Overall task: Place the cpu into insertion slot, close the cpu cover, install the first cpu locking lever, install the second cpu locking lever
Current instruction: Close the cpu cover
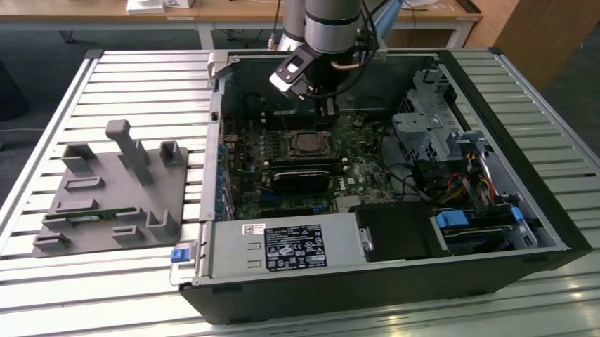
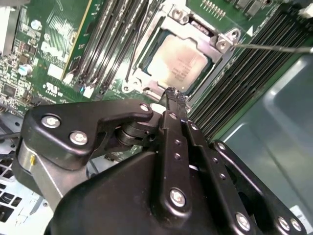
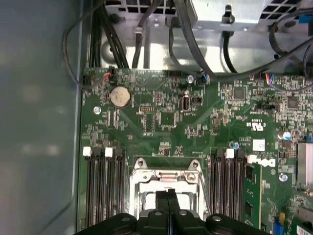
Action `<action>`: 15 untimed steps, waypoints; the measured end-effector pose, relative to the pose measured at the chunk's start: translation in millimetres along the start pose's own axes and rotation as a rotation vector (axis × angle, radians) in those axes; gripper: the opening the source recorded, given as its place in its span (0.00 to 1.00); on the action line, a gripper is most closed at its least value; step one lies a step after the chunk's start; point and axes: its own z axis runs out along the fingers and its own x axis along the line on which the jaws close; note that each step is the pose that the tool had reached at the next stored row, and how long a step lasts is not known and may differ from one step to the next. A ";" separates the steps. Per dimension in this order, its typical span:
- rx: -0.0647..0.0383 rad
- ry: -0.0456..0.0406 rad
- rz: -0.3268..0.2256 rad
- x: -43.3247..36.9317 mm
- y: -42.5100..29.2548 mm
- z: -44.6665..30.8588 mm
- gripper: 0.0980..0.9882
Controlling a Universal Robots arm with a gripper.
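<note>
Exterior view, upper centre: black two-finger gripper (image 1: 325, 121) pinched together, empty, just up-right of silver-rimmed square insertion slot (image 1: 308, 144); second wrist view: dull grey square cpu (image 2: 176, 61) seated there, framed by thin silver cpu cover (image 2: 217, 43).

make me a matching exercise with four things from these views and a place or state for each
1 cpu
2 gripper
3 grey fixture
4 coin cell

a outside the computer case, on the slatted table
b shut, tips near the cpu
c round, silver, on the motherboard
d seated beneath the cpu cover

Pairs: 1-d, 2-b, 3-a, 4-c
</note>
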 end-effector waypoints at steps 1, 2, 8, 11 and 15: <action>0.000 0.0000 0.000 0.0 -0.9 0.0 0.03; 0.000 0.0001 0.000 0.0 -2.0 -0.1 0.03; 0.000 0.0000 0.000 0.1 -9.8 -0.2 0.03; 0.000 0.0001 0.000 0.1 -13.2 -0.2 0.03; 0.000 0.0000 0.000 0.1 -16.0 -0.2 0.03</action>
